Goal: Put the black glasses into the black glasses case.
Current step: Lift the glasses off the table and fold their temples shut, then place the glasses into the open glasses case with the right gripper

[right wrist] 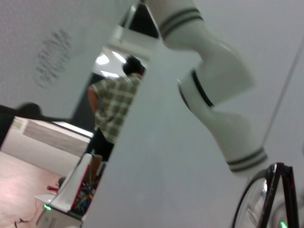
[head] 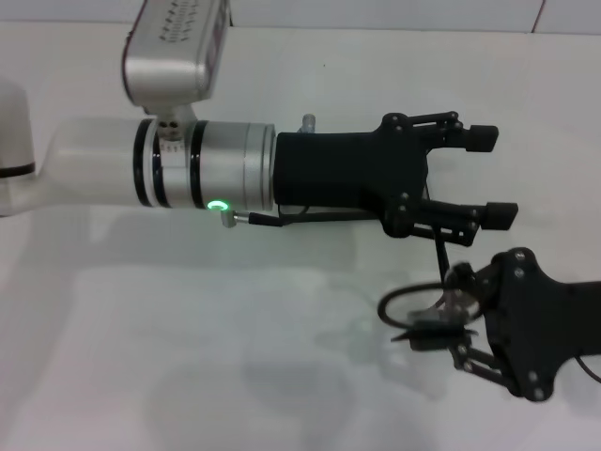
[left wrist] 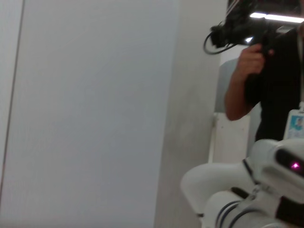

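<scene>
In the head view my right gripper point(head: 449, 324) comes in from the lower right and is shut on the black glasses point(head: 406, 303), holding them above the white table. One thin frame loop sticks out toward the left. The glasses also show in the right wrist view point(right wrist: 259, 197), as a dark rim and clear lens close to the camera. My left gripper point(head: 493, 176) reaches across from the left, open and empty, just beyond the right gripper, with its two fingers spread wide. The black glasses case is not in view.
The white table point(head: 188, 357) fills the head view. My left forearm point(head: 178, 174) spans the middle of it. The left wrist view shows a wall, a person point(left wrist: 275, 80) and part of the robot's body point(left wrist: 237, 190).
</scene>
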